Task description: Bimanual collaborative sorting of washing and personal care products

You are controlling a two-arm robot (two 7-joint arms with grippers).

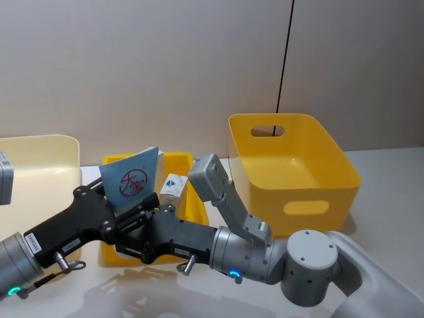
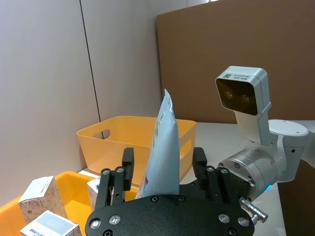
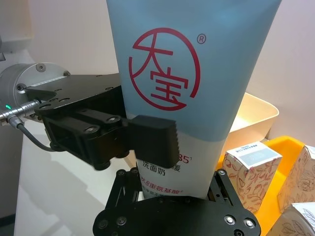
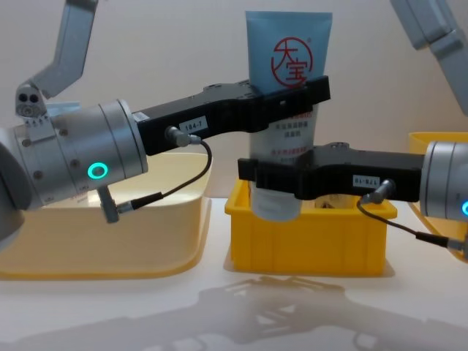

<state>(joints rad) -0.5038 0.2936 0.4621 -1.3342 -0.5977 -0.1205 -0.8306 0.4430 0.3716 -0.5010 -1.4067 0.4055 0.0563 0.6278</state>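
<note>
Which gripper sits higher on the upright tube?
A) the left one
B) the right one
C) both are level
A: in the chest view the left gripper crosses the tube just under its red logo, while the right gripper sits lower, just above the yellow bin.

Chest cam: tall light blue and white squeeze tube with a red round logo (image 4: 287, 44) stands upright at centre. Left gripper (image 4: 289, 102), black, comes in from the left and is open around the tube just under the logo. Right gripper (image 4: 281, 175) comes in from the right, clamped on the white lower part. Tube's bottom end sits level with the rim of the small bright yellow plastic bin (image 4: 307, 241). Wide pale yellow tub (image 4: 110, 234) at left.
</note>
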